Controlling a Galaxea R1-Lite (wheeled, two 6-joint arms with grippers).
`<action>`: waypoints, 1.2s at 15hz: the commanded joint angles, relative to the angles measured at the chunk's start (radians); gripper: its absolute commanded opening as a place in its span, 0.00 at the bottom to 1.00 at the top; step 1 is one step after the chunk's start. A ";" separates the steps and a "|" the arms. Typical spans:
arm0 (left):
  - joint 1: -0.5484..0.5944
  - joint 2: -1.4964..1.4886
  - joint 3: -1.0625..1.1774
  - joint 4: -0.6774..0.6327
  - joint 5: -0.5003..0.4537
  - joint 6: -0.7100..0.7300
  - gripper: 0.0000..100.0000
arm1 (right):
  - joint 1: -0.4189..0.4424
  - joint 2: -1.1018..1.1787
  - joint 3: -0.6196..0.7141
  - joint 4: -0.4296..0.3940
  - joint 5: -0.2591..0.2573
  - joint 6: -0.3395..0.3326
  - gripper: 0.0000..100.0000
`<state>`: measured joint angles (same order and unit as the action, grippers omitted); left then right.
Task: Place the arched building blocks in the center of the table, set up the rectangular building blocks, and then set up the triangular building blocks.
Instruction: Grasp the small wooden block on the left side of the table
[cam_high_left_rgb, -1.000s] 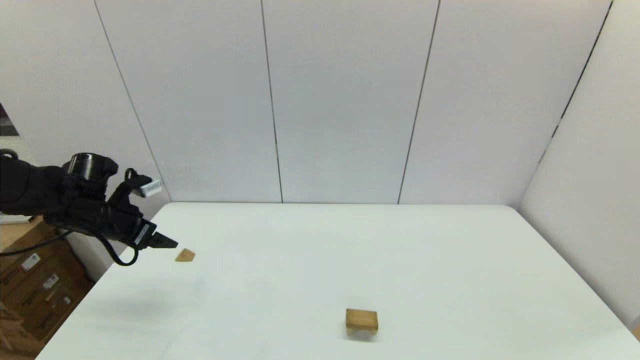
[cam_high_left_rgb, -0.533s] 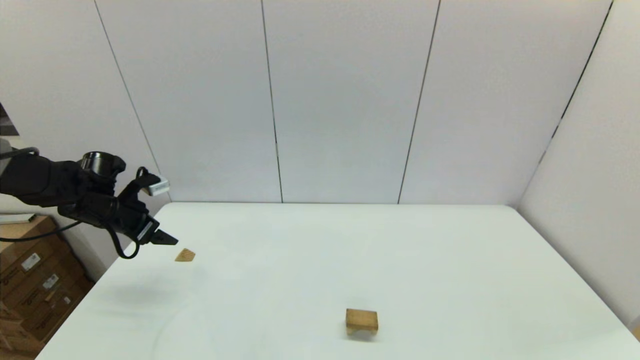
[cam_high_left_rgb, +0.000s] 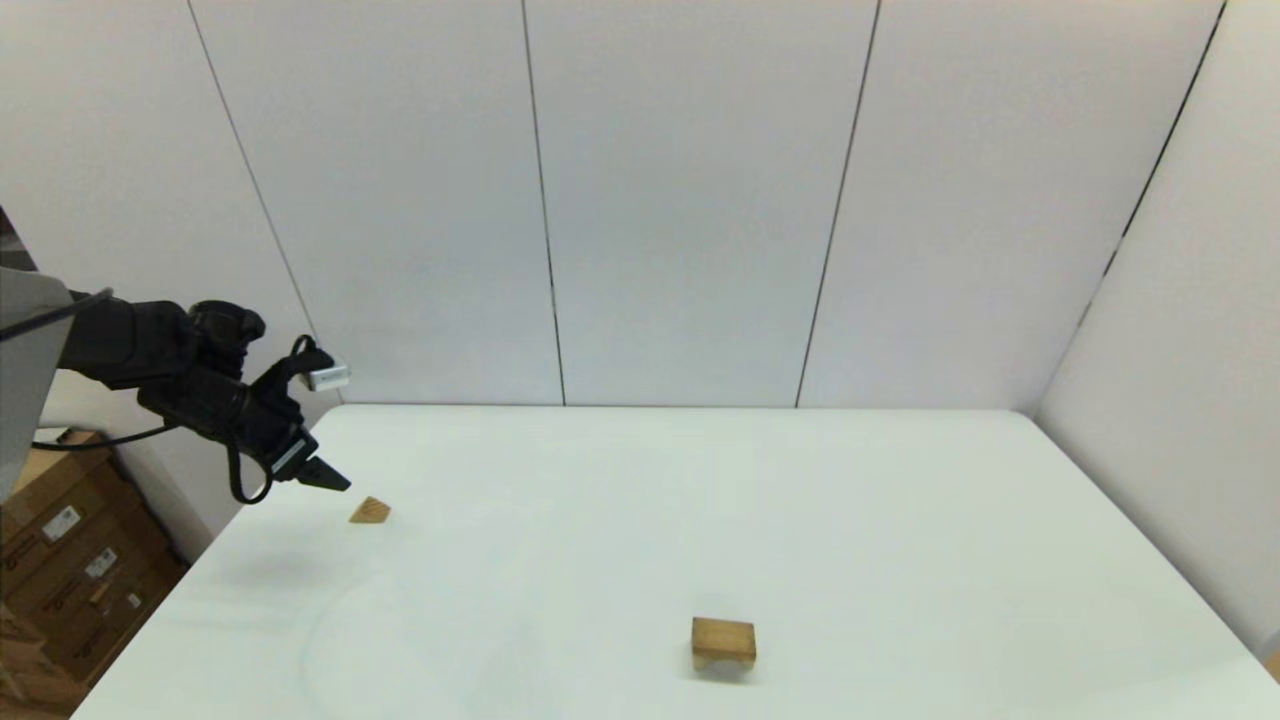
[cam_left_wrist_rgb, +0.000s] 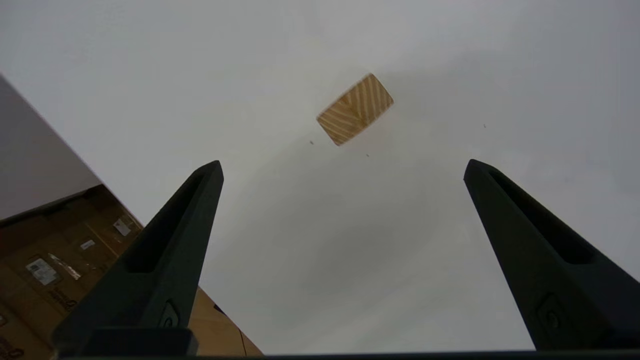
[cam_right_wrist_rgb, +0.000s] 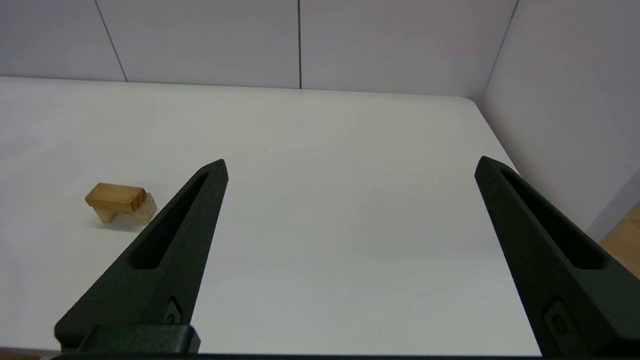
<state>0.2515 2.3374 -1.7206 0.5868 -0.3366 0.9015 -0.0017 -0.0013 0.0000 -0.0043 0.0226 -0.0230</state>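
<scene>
A: Head view first. Where is the left gripper (cam_high_left_rgb: 325, 479)?

B: Raised over the far-left corner of the white bench (cam_high_left_rgb: 640, 540), tips angled down toward the middle. Holding nothing. Spread of the fingers hard to judge from here.

A: And the triangular block (cam_high_left_rgb: 370, 511)?

B: Lying on the bench just beside the tips, a little nearer the robot and toward the centre. Apart from them, not touching.

A: Arched block (cam_high_left_rgb: 723, 641)?

B: Standing on its two short legs, cut-out facing down, near the front edge about mid-width. Well apart from the left gripper.

A: Left wrist view?

B: Left gripper (cam_left_wrist_rgb: 342, 167) spread wide, nothing between the two black fingers (cam_left_wrist_rgb: 170, 240). Triangular block (cam_left_wrist_rgb: 355, 109) resting on the bench (cam_left_wrist_rgb: 320, 250) beyond the tips, roughly in line with the gap, close to dead centre, striped grain face showing. Clear of both fingers. Cardboard boxes (cam_left_wrist_rgb: 55, 260) showing past the bench edge.

A: Right wrist view?

B: Right gripper (cam_right_wrist_rgb: 350, 165) also wide open and empty, held level at the near side, well above the bench (cam_right_wrist_rgb: 350, 225). Arched block (cam_right_wrist_rgb: 121, 202) off to one side, outside the gap, near one finger but not touching. Out of sight in the head view.

A: Rectangular block?

B: Cannot tell where.
</scene>
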 joint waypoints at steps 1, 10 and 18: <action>-0.024 0.020 -0.002 0.054 -0.001 0.045 1.00 | 0.000 0.000 0.002 0.000 0.000 0.000 1.00; -0.051 0.068 -0.020 0.047 0.080 0.145 1.00 | 0.000 0.000 0.002 0.000 0.000 0.000 1.00; -0.052 0.181 -0.146 0.047 0.079 0.135 1.00 | 0.000 0.000 0.002 0.000 0.000 -0.002 1.00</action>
<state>0.1981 2.4838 -1.8366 0.6296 -0.2549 1.0328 -0.0017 -0.0013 0.0000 -0.0043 0.0226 -0.0230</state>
